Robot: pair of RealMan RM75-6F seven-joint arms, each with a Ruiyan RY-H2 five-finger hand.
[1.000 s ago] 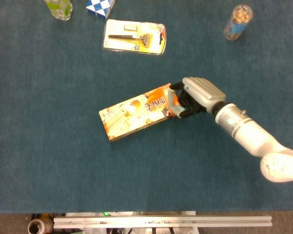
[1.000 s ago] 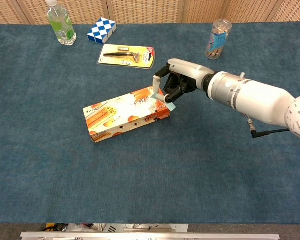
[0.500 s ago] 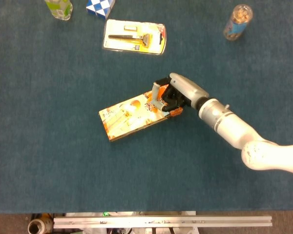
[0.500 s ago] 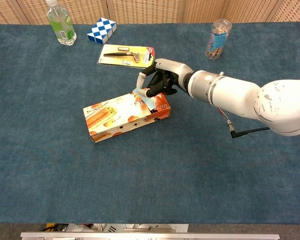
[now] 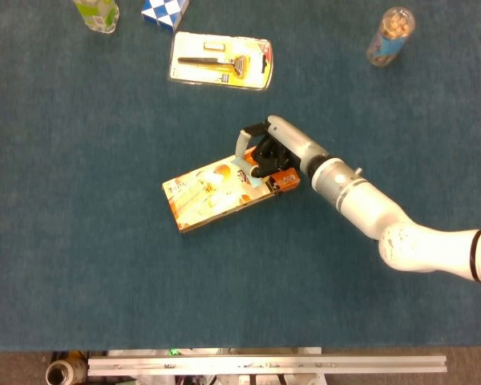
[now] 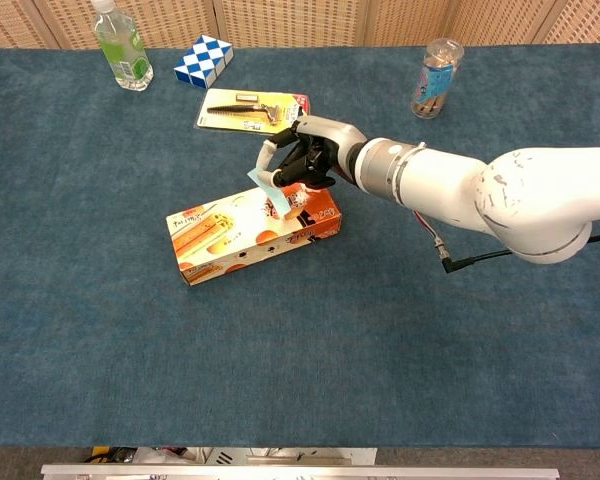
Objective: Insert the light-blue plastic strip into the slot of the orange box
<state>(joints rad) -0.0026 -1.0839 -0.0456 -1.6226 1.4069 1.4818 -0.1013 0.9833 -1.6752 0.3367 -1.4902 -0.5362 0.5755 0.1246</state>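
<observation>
The orange box [image 5: 212,193] [image 6: 235,235] lies flat at mid-table, its long side slanting up to the right. My right hand [image 5: 269,153] [image 6: 302,167] hovers over the box's right end, reaching in from the right. It pinches the light-blue plastic strip [image 6: 261,181] [image 5: 254,178], whose lower end hangs at the box's top face. Whether the strip's tip touches a slot I cannot tell; the fingers hide that spot. My left hand shows in neither view.
At the back lie a razor in a yellow blister pack [image 5: 221,61] [image 6: 252,108], a blue-and-white cube [image 6: 203,60], a green bottle [image 6: 122,45] and a clear jar [image 5: 390,34] [image 6: 434,65]. A metal rail [image 5: 264,365] runs along the near edge.
My right hand has travelled left from beside the box's right end to above it, carrying the strip along. The box has stayed put.
</observation>
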